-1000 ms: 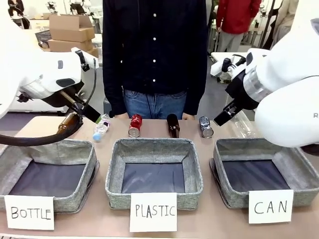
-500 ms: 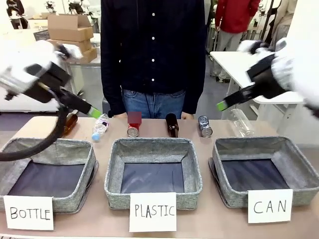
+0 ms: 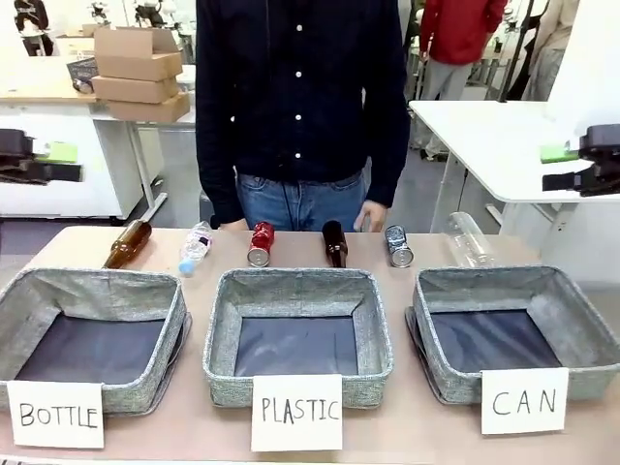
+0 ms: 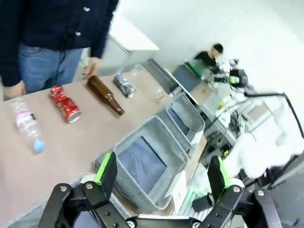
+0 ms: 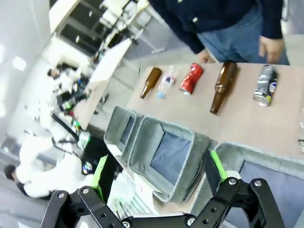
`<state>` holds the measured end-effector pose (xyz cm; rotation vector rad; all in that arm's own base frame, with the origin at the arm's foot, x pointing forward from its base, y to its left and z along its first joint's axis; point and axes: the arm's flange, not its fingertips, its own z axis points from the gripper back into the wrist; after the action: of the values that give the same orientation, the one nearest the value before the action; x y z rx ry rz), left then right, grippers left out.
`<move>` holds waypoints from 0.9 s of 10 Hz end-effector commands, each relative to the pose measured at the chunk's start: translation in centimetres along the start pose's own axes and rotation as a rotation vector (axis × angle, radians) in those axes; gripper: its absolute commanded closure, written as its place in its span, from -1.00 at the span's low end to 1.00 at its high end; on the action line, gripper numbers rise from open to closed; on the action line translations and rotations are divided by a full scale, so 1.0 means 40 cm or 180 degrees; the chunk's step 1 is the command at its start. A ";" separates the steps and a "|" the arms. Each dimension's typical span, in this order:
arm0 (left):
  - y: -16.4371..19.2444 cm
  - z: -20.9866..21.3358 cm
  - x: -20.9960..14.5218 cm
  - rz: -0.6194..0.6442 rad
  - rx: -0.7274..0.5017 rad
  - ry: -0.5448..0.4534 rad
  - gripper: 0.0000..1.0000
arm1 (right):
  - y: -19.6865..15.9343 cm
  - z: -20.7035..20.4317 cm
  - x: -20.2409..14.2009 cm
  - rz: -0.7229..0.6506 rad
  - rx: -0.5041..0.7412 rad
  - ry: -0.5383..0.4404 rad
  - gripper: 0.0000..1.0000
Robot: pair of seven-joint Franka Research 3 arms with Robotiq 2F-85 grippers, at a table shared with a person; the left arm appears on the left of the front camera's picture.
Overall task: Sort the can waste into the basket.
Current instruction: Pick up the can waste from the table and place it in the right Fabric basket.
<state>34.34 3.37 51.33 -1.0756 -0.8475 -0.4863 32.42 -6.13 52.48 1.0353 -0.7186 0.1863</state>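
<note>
we've got our left gripper (image 4: 161, 170) spread wide open and our right gripper (image 5: 157, 166) just the same. the small red metal drink can (image 3: 261, 244) lies on the wooden table (image 3: 58, 247) past the middle grey basket (image 3: 300, 281). the dark grey-black metal can with silver ends (image 3: 398, 247) sits just beyond the far left corner of the grey woven-fabric rectangular basket (image 3: 489, 276) carded "can".

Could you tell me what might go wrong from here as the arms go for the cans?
The person's hand hangs just beside the dark can, so a reaching right gripper might meet it. Both cans lie on their sides and could roll if nudged. The red can sits behind the PLASTIC basket, far from the CAN basket, so it may get dropped in the wrong one.
</note>
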 end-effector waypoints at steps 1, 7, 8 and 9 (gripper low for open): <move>-0.052 -0.061 -0.138 0.0136 0.0751 0.0328 -1.00 | 0.025 -0.036 -0.001 0.0196 0.0020 0.0166 -1.00; 0.000 0.000 0.000 0.0000 0.0000 0.0000 -1.00 | 0.025 -0.036 -0.001 0.0196 0.0020 0.0166 -1.00; 0.000 0.000 0.000 0.0000 0.0000 0.0000 -1.00 | 0.025 -0.036 -0.001 0.0196 0.0020 0.0166 -1.00; 0.000 0.000 0.000 0.0000 0.0000 0.0000 -1.00 | 0.025 -0.036 -0.001 0.0196 0.0020 0.0166 -1.00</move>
<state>34.06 3.65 51.14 -1.0764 -0.8212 -0.4666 32.17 -4.60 52.75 1.0062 -0.6801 0.2463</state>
